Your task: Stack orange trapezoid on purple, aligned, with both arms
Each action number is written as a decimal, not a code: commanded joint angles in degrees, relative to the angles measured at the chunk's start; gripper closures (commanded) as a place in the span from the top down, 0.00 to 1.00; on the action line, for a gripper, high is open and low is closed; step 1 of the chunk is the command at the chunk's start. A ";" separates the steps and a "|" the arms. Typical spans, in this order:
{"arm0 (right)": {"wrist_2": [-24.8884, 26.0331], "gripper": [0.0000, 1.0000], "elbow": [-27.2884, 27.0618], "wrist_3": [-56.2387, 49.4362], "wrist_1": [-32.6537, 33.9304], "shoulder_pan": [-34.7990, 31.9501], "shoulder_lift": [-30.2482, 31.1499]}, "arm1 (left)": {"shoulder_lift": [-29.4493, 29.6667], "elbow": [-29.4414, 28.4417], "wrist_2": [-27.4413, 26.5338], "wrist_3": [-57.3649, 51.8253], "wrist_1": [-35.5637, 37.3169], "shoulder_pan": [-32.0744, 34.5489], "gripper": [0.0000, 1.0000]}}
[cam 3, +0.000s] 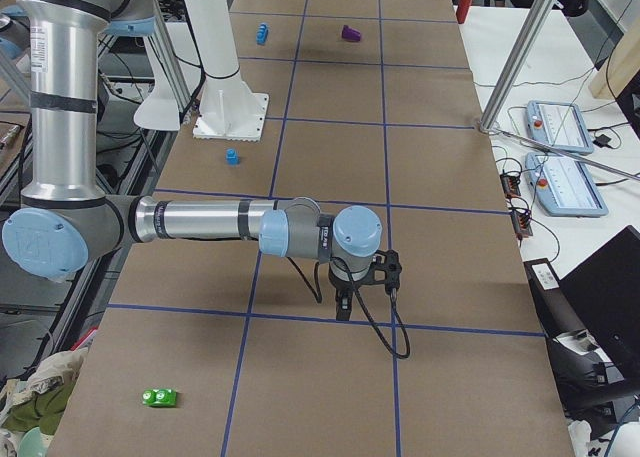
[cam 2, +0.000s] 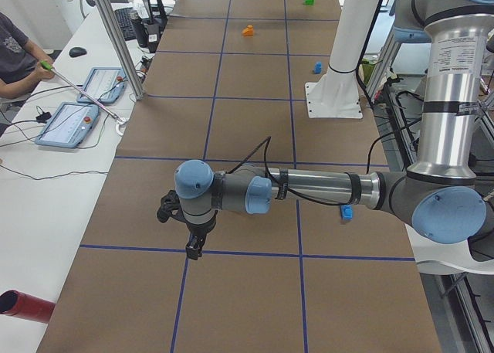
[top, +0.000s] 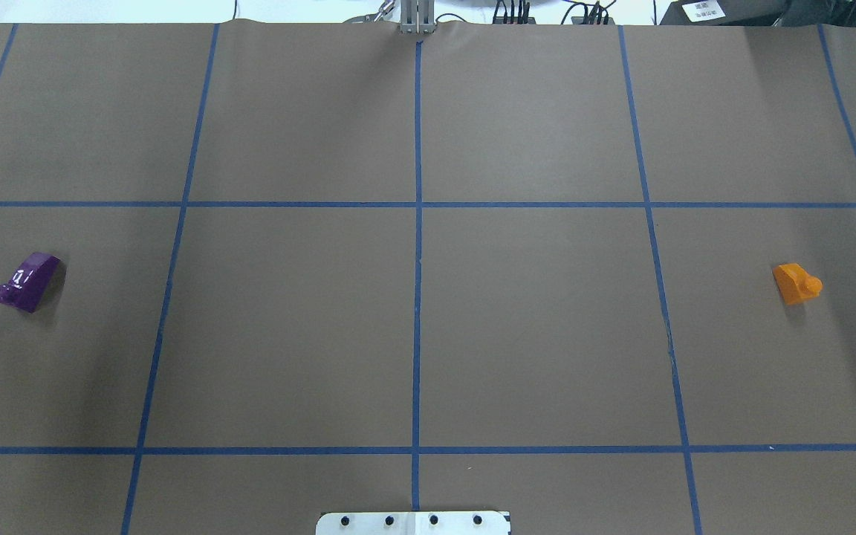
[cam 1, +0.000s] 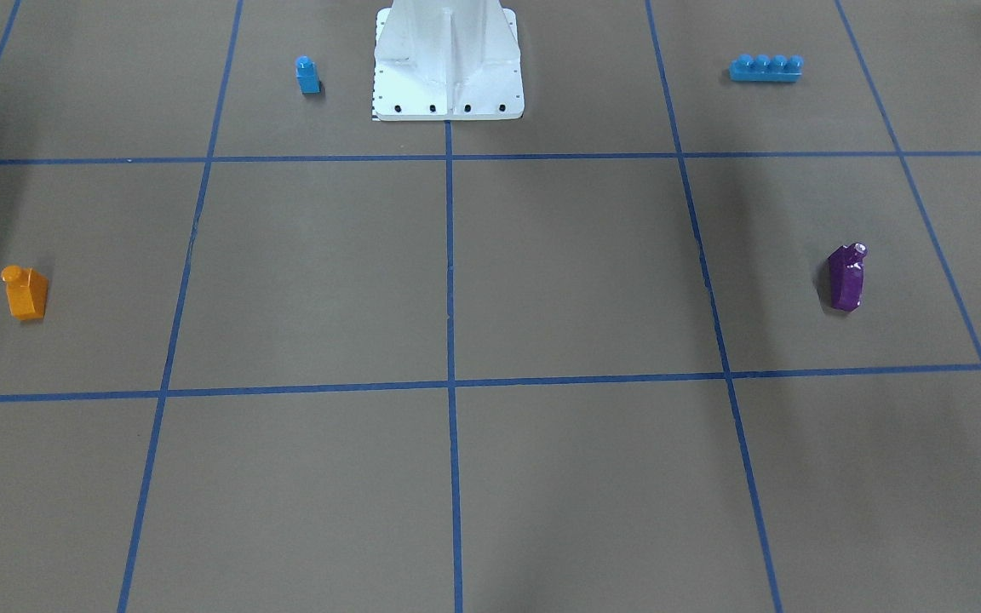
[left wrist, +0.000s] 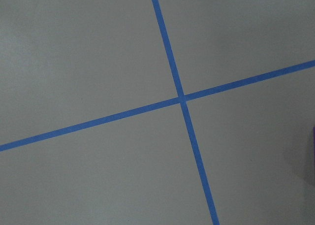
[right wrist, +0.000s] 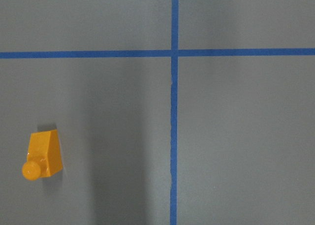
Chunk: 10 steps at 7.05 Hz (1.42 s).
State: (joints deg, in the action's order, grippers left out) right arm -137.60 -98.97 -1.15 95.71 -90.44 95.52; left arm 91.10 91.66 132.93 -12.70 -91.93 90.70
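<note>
The orange trapezoid (top: pixel 796 283) sits on the brown table (top: pixel 287 334), far over on the robot's right side. The purple block (top: pixel 29 281) sits far over on the left side, well apart from it. The left gripper (cam 2: pixel 193 247) and the right gripper (cam 3: pixel 343 305) each hang over the table near a blue tape line (top: pixel 417 297), touching no block, and I cannot tell if their fingers are apart or together.

- Table cover (top: pixel 532 334) was brown with a blue tape grid (top: pixel 417 297).
- Orange trapezoid (cam 1: pixel 26 294) was glossy orange; purple block (cam 1: pixel 846 278), glossy dark purple.
- Single-stud block (cam 1: pixel 307 76) and four-stud brick (cam 1: pixel 765 68) were blue.
- Left arm (cam 2: pixel 324 189) and right arm (cam 3: pixel 200 220) were silver-grey, joint caps light blue.
</note>
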 commanded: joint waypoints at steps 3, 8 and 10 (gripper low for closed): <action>-0.21 1.00 -0.79 0.62 0.00 -0.09 0.19 | 0.05 3.17 0.13 0.31 0.00 -0.17 1.00; 0.31 1.00 -1.58 0.97 0.09 -0.09 -2.87 | 0.40 9.58 1.10 15.46 -8.61 -16.47 1.00; 0.14 1.00 -1.06 1.06 0.00 0.00 -2.62 | -5.37 9.42 -0.73 34.95 -24.78 -25.10 1.00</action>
State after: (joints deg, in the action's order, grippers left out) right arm -137.43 -100.38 -0.19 95.73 -90.46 92.89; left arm 89.20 101.17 133.35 11.40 -107.58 70.47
